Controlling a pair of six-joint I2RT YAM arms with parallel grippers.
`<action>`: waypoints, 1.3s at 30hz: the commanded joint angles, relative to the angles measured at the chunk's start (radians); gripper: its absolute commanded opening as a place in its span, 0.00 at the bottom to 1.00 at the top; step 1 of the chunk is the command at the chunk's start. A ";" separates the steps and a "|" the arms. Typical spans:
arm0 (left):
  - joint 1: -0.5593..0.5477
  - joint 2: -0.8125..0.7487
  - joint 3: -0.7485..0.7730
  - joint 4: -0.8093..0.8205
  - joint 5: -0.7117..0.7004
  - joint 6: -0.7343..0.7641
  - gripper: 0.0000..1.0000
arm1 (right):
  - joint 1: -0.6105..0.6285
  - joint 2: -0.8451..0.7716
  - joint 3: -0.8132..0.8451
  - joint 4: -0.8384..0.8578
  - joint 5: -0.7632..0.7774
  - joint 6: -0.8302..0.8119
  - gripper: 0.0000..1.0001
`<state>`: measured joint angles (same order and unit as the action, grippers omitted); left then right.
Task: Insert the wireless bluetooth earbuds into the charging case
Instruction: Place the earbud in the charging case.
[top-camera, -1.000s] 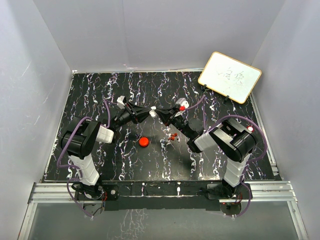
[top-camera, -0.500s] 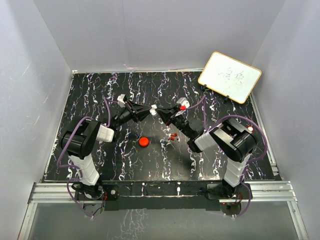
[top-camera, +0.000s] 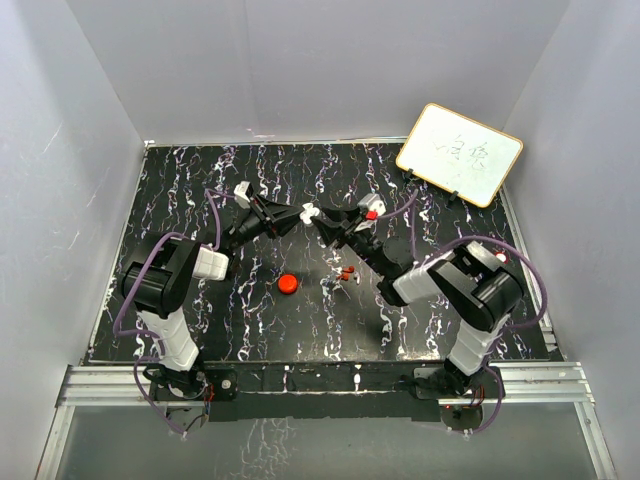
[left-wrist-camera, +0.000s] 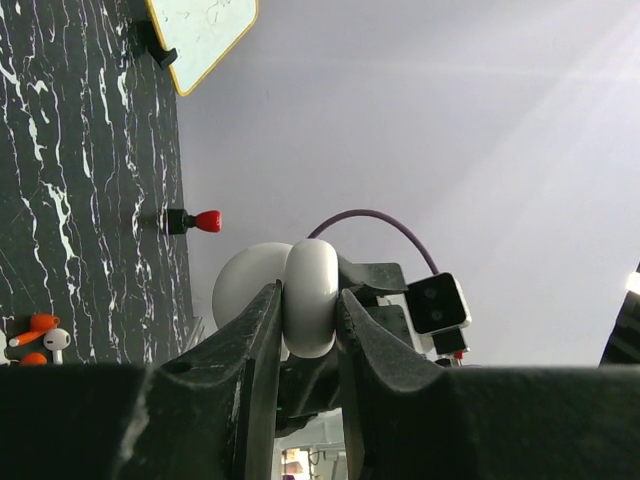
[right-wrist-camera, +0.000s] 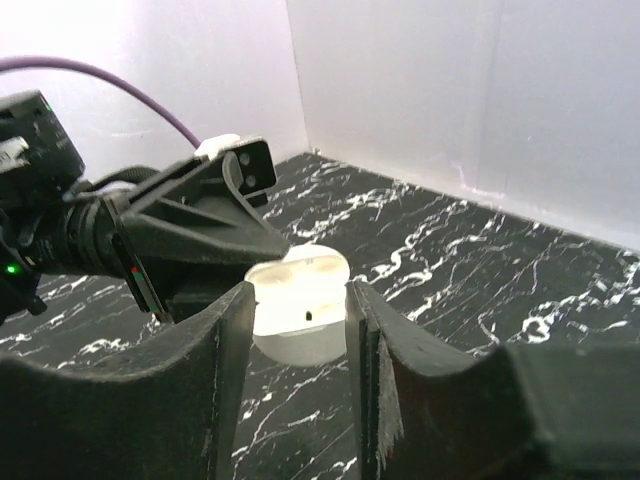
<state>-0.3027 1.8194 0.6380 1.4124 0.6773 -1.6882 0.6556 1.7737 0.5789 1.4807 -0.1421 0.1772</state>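
Black table (top-camera: 250, 170), marble look with white veins all over, glossy. It is boxed in by plain pale walls (top-camera: 300, 70) on three sides. A ribbed metal rail (top-camera: 300, 385) runs along the near edge. At the far right corner a whiteboard (top-camera: 459, 153) with a yellowish frame and rounded corners leans on small black feet.

Up in the air over mid-table, the two arms meet tip to tip. The case (top-camera: 308, 211) sits between them, white, smooth and rounded. The left wrist view shows it as two bulging lobes side by side. The left gripper (left-wrist-camera: 307, 300) has its matte black fingers clamped on one lobe. The right gripper (right-wrist-camera: 299, 300) has its fingers opening just in front of the case, whose milky face shows one tiny dark dot.

Down on the table just right of centre lie the earbuds (top-camera: 345, 272), tiny red bits close together. One shows a white stem in the left wrist view. A flat, shiny red puck (top-camera: 287, 283) lies near them on their left, apart from them.
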 joint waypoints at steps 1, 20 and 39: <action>0.007 -0.033 0.027 0.159 0.014 0.026 0.00 | 0.002 -0.110 -0.016 0.337 0.041 -0.039 0.42; 0.092 -0.091 -0.013 -0.074 0.093 0.258 0.00 | -0.034 -0.531 0.180 -1.351 0.313 0.053 0.46; 0.091 -0.182 -0.011 -0.249 0.086 0.369 0.00 | -0.034 -0.520 0.015 -1.531 0.109 0.263 0.57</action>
<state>-0.2115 1.6764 0.6147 1.1500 0.7456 -1.3342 0.6201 1.2499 0.5930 -0.0872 -0.0063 0.4030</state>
